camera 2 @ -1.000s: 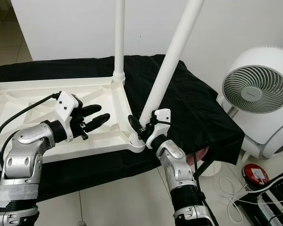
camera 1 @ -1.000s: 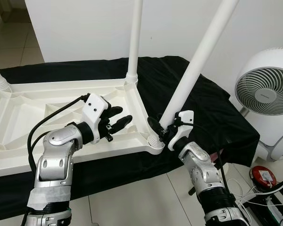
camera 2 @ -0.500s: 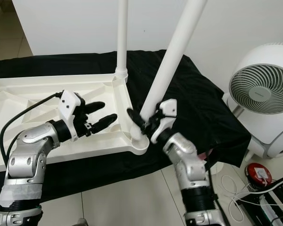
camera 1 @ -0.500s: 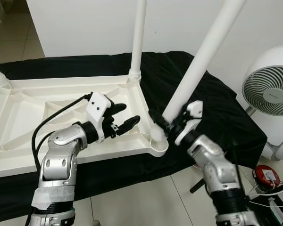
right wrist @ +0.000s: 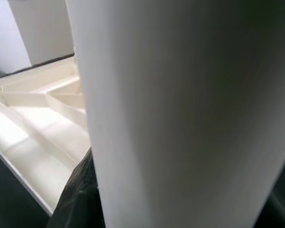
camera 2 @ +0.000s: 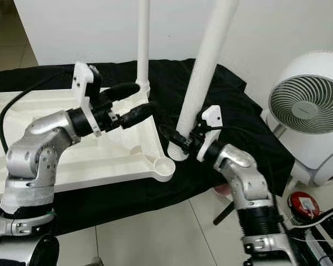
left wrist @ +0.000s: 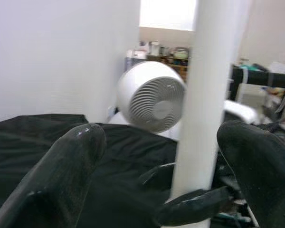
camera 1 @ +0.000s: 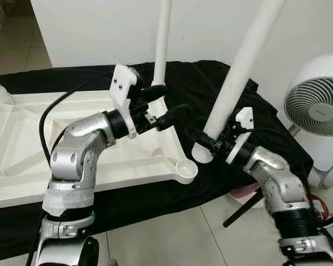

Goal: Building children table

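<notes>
Jaws, right gripper (camera 1: 206, 141): clamped on the loose table leg (camera 1: 238, 77) near its lower end. Leg's long axis runs near upright, top tilted slightly away to the robot's right.

Jaws, left gripper (camera 1: 169, 102): spread wide, holding nothing, raised over the upturned tabletop (camera 1: 72, 149) and aimed at the leg.

Key relation: the leg's foot hangs beside and just right of the vacant corner socket (camera 1: 187, 167), over the black cloth (camera 1: 255, 127), not seated. You would likely need to bring it left and down into that socket. Your right arm is nearer.

Fitted leg (camera 1: 162, 41): standing at the far corner.
</notes>
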You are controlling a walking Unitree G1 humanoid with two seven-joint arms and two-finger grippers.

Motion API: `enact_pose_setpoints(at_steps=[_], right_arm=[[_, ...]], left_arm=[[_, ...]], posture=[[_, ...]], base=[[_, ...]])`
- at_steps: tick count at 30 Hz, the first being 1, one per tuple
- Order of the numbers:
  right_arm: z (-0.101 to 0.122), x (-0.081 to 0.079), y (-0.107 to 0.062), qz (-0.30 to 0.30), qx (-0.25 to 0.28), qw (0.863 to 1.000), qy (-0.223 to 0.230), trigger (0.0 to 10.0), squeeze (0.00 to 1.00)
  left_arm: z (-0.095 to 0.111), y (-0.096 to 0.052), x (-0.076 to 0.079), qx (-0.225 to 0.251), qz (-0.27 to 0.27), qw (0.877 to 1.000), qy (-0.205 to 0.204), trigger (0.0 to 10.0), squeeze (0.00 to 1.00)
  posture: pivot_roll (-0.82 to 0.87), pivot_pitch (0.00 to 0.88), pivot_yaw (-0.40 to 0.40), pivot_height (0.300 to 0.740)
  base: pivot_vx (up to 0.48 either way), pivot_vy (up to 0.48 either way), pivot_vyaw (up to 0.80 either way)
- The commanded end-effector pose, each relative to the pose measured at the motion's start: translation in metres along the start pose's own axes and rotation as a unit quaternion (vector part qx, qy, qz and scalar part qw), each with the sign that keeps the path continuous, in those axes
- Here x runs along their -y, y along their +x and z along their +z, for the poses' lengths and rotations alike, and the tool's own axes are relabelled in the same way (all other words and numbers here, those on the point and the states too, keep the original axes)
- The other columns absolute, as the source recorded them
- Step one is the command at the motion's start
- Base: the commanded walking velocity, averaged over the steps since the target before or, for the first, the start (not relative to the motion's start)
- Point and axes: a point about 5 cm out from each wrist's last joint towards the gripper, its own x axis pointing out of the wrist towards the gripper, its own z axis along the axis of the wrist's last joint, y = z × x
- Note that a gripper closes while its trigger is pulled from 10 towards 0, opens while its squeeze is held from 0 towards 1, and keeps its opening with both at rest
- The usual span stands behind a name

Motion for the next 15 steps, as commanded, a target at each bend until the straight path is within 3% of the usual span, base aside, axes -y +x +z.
enact_pose_setpoints(at_steps=[1, 15], right_arm=[[0.002, 0.001, 0.001, 0.007, -0.007, 1.0, -0.009, 10.0, 0.0], [-0.002, 0.012, 0.013, 0.006, -0.079, 0.995, -0.061, 10.0, 0.0]], left_arm=[[0.007, 0.005, 0.013, 0.006, -0.088, 0.996, 0.003, 10.0, 0.0], [0.014, 0.034, 0.013, -0.004, -0.092, 0.996, 0.01, 10.0, 0.0]], posture=[[-0.01, 0.0, -0.072, 0.74], [-0.01, 0.0, -0.067, 0.74]], base=[[0.0, 0.0, 0.0], [0.0, 0.0, 0.0]])
